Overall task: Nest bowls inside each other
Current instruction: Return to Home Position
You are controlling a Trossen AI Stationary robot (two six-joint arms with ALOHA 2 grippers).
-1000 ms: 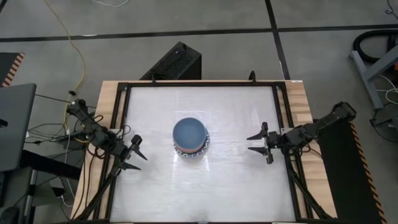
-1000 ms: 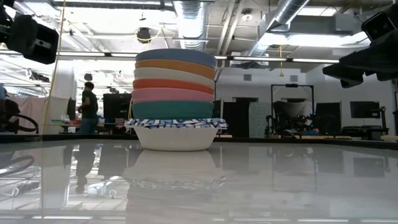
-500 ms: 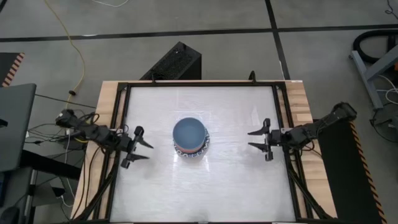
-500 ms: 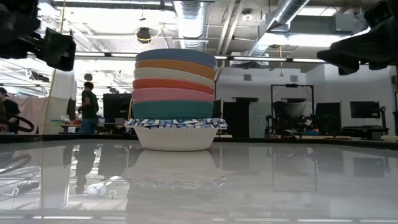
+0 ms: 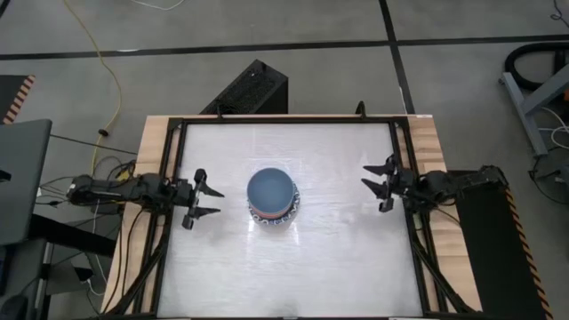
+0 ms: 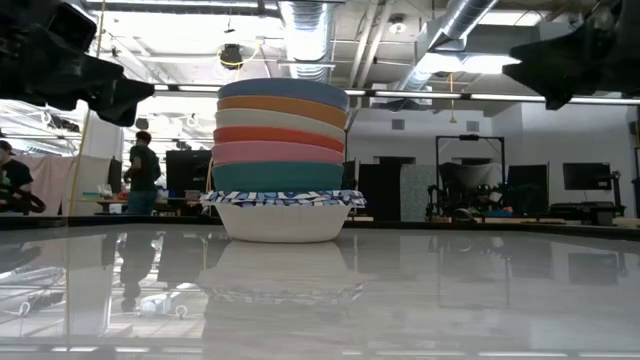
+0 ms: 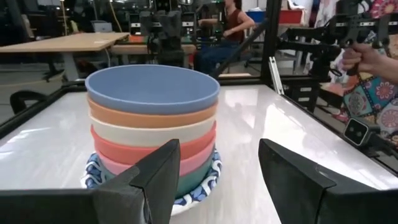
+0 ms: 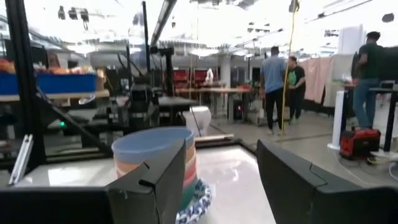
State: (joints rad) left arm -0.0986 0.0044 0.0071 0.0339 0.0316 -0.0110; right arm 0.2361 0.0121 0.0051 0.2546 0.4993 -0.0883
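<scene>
On the table (image 5: 338,267) the bowls (image 6: 281,160) stand nested in one stack at its middle, the blue bowl (image 5: 271,188) on top and a white patterned one at the bottom. I see no loose bowl, so I judge the nesting finished, and only the retreat remains. The left gripper (image 5: 210,199) and the right gripper (image 5: 368,177) hang spread and empty, one on each side. Since one second ago both have moved toward the far side of the table; the stack has not moved.

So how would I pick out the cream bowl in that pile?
On the white table, one stack of bowls stands near the middle. The cream bowl is third from its top: the only plain pale band, between the orange bowl and the red bowl.
</scene>
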